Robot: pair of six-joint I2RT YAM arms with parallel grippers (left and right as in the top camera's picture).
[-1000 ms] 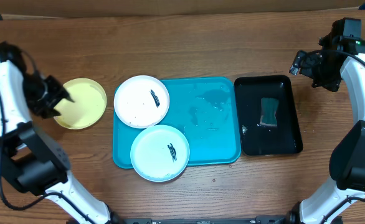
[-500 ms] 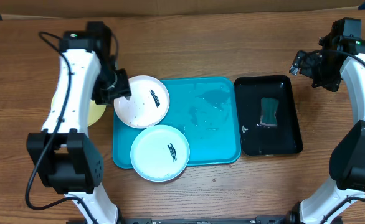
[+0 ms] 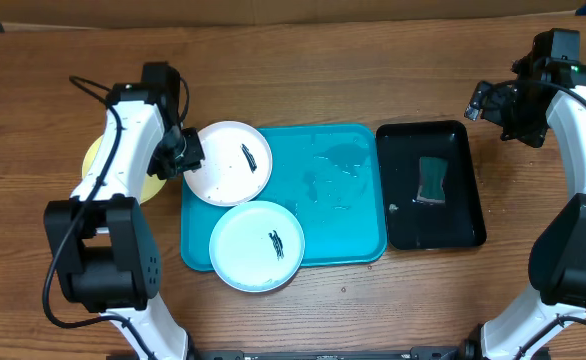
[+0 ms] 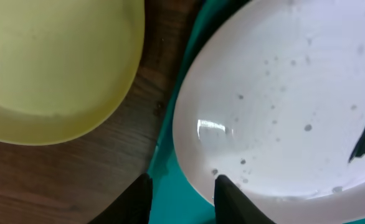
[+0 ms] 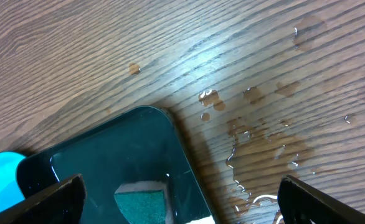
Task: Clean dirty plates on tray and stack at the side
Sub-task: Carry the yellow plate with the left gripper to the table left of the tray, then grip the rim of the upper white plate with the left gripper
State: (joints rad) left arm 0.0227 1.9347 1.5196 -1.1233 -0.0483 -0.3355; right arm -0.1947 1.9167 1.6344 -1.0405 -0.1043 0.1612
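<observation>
Two smeared plates (image 3: 228, 162) on turquoise tray (image 3: 343, 190)

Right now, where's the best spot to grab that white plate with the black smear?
Its left rim, probably, coming from the left. The white plate lies flat, so only its thin raised edge offers a pinch, and that side sits at the tray's left edge, nearest the left arm. The left fingers straddle it there.

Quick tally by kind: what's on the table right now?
Plates: 3, white plate, light blue plate, yellow plate
Trays: 2, turquoise tray, black tray
Sponges: 1, green sponge
Total: 6
</observation>
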